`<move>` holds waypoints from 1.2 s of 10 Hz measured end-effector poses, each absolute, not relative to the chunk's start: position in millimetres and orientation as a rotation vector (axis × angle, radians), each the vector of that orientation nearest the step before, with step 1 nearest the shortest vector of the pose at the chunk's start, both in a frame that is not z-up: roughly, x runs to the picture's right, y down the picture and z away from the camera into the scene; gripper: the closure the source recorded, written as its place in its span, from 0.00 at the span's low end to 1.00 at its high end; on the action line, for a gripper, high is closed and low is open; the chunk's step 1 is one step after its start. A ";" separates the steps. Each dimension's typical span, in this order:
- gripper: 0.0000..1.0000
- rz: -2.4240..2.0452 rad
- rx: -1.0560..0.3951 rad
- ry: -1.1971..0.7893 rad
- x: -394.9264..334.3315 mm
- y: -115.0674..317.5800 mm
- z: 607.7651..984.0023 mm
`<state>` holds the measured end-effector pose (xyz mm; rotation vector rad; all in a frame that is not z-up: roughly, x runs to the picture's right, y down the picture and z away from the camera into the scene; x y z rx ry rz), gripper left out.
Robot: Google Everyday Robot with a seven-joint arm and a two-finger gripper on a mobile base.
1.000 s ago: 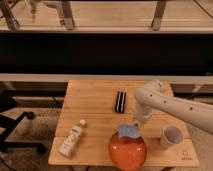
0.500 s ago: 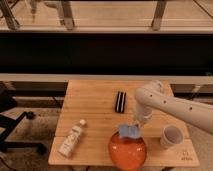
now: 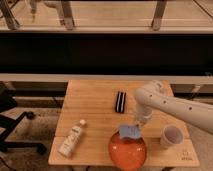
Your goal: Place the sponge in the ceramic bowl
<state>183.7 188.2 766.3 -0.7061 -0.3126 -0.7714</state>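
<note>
1. While the gripper [image 3: 135, 124] pinches the soft blue sponge [image 3: 129, 132], it hangs over the glossy orange ceramic bowl [image 3: 127, 156], at its far rim.
2. Bowl hugs the near edge of the wooden table [image 3: 95, 107], bare wood to its left.

small flat light-blue sponge [image 3: 129, 132] pinched in the gripper [image 3: 136, 123], hanging over the far rim of the glossy orange bowl [image 3: 126, 156]

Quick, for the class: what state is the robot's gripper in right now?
Gripper: closed on the light-blue sponge, at the far rim of the orange-red ceramic bowl.
</note>
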 end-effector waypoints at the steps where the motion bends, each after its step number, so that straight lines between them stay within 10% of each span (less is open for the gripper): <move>1: 0.99 -0.775 -0.707 -0.311 183.5 188.4 766.4; 12: 0.99 -0.791 -0.727 -0.299 183.0 192.0 765.7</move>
